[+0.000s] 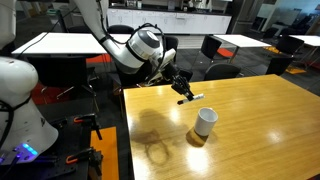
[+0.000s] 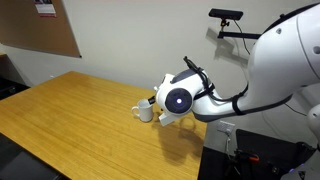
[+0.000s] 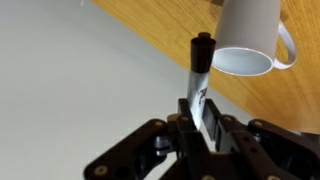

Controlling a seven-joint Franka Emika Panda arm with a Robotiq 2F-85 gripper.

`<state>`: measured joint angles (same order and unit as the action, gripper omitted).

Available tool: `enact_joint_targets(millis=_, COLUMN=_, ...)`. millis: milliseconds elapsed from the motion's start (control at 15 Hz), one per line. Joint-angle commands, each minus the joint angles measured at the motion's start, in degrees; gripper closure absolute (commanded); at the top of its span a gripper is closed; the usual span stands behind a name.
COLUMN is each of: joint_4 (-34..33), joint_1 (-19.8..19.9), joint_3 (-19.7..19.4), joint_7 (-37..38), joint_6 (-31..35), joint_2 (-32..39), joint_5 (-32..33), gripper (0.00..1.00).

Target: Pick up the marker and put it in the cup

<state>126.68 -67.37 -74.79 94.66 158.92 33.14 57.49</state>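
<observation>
My gripper (image 1: 183, 89) is shut on the marker (image 3: 198, 75), a thin stick with a black cap and a white barrel, and holds it in the air above the wooden table (image 1: 260, 110). In the wrist view the marker's black tip points toward the white cup (image 3: 247, 38), just short of its open rim. In an exterior view the marker (image 1: 191, 97) sticks out of the fingers, above and to the left of the cup (image 1: 205, 121), which stands upright. In the other exterior view the cup (image 2: 145, 112) is in full view just left of my wrist. The cup shows a handle in the wrist view.
The wooden table (image 2: 80, 120) is bare apart from the cup. Beyond it stand black chairs (image 1: 212, 47) and white tables (image 1: 60, 42). The robot base (image 1: 20, 110) sits off the table's edge. A corkboard (image 2: 40, 25) hangs on the wall.
</observation>
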Motion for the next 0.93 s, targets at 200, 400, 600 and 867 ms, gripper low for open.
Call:
enact_joint_targets(millis=200, joint_4=-4.7, joint_1=6.1, joint_3=3.2, joint_7=0.1, joint_6=1.4, joint_2=-5.0, joint_5=10.8, gripper=0.95)
enact_joint_targets(millis=400, joint_4=-7.6, joint_1=11.3, joint_3=7.8, joint_7=0.4, joint_6=0.4, joint_2=-7.7, joint_5=15.4, gripper=0.95)
enact_joint_targets(millis=600, joint_4=-9.8, joint_1=14.7, joint_3=9.8, joint_7=-0.9, joint_6=4.0, joint_2=-5.0, joint_5=14.3, gripper=0.95)
enact_joint_targets(millis=867, joint_4=-11.2, joint_1=17.3, joint_3=11.9, joint_7=0.5, joint_6=5.3, joint_2=-3.9, joint_5=14.6, gripper=0.95)
